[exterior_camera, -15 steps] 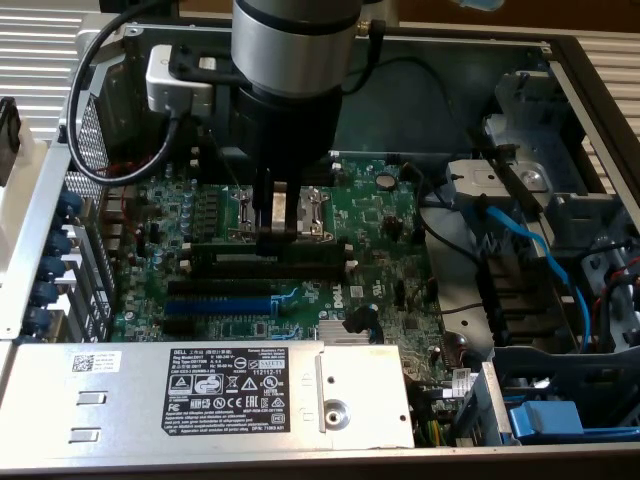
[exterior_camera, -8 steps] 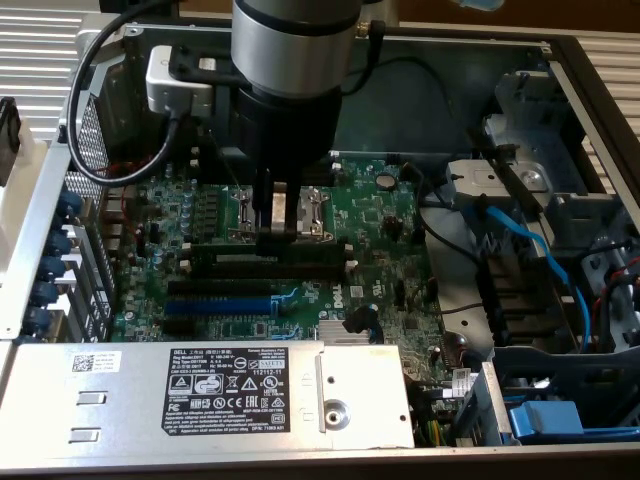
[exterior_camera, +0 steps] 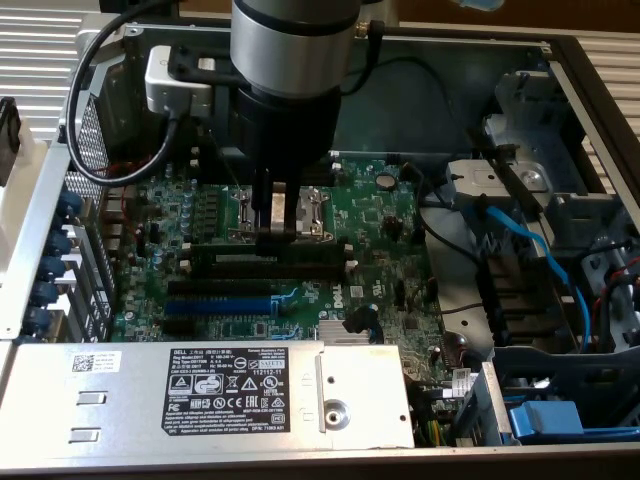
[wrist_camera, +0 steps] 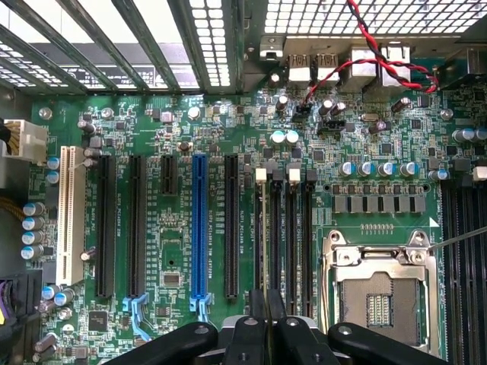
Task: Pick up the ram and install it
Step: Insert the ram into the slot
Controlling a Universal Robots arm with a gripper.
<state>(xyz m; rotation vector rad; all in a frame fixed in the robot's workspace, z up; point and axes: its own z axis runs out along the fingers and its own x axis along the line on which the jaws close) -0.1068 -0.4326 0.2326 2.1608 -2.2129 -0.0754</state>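
My gripper (exterior_camera: pixel 272 228) reaches straight down onto the green motherboard (exterior_camera: pixel 380 230) inside the open computer case. It is shut on the ram (exterior_camera: pixel 310 247), a long dark stick standing on edge along the black memory slots (exterior_camera: pixel 290 270). In the wrist view the ram (wrist_camera: pixel 264 243) is a thin pale line running away from between my fingertips (wrist_camera: pixel 266 319), in line with the outermost memory slot (wrist_camera: pixel 293 243) of the bank. Whether it is fully seated in the slot I cannot tell.
The open CPU socket (wrist_camera: pixel 377 293) lies right beside the memory slots. A blue expansion slot (wrist_camera: pixel 199 220) and black ones lie on the other side. The power supply (exterior_camera: pixel 200 390) borders the board in front, blue cables (exterior_camera: pixel 540 260) run at the exterior view's right, and red-black wires (wrist_camera: pixel 365 46) hang near the rear grille.
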